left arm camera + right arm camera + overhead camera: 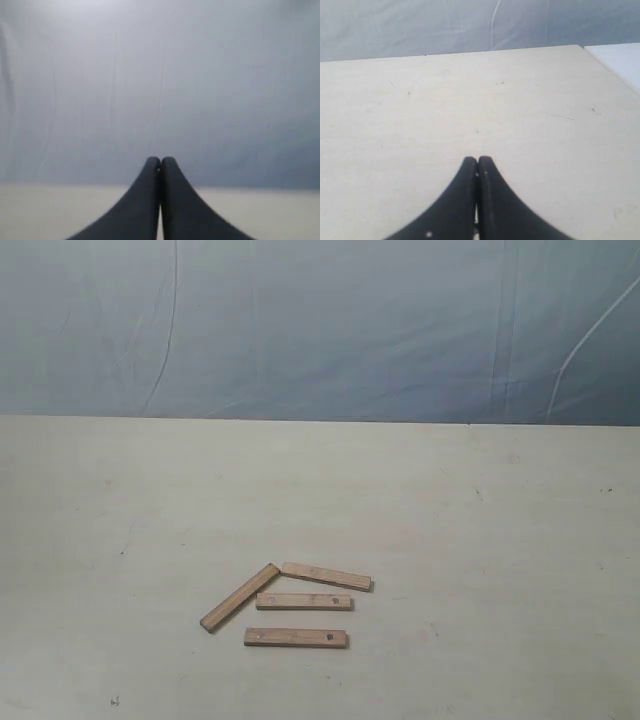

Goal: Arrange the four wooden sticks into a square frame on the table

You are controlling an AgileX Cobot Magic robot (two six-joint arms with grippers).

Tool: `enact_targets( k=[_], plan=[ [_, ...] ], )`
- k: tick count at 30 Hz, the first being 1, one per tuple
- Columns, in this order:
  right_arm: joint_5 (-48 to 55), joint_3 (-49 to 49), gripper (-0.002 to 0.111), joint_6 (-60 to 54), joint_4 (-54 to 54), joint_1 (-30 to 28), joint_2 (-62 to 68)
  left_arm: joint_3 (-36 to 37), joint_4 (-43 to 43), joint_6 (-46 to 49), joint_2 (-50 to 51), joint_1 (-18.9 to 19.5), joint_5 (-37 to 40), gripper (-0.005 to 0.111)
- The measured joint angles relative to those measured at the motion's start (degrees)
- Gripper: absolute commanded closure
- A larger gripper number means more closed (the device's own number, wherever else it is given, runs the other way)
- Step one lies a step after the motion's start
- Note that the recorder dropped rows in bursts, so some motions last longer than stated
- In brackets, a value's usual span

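Four wooden sticks lie loose on the table (480,540) near its front middle in the exterior view. One stick (240,597) lies slanted at the left. Another (327,576) touches its far end and runs right. Two more lie level: one (304,602) in the middle, one (296,638) nearest the front. No square frame is formed. Neither arm shows in the exterior view. My left gripper (160,161) is shut and empty, held above the table facing the backdrop. My right gripper (477,160) is shut and empty over bare table (520,100). No stick shows in either wrist view.
A blue-grey fabric backdrop (320,330) hangs behind the table's far edge. A white surface (620,60) borders the table at one corner in the right wrist view.
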Motion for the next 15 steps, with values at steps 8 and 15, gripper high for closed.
enact_targets(
  k=[8, 15],
  plan=[
    [0.0, 0.0, 0.109, 0.0, 0.0, 0.0, 0.0, -0.14, 0.82, -27.34, 0.1, 0.0, -25.26, 0.107],
    [0.0, 0.0, 0.109, 0.0, 0.0, 0.0, 0.0, -14.91, 8.41, -29.89, 12.2, 0.0, -35.6, 0.107]
  ],
)
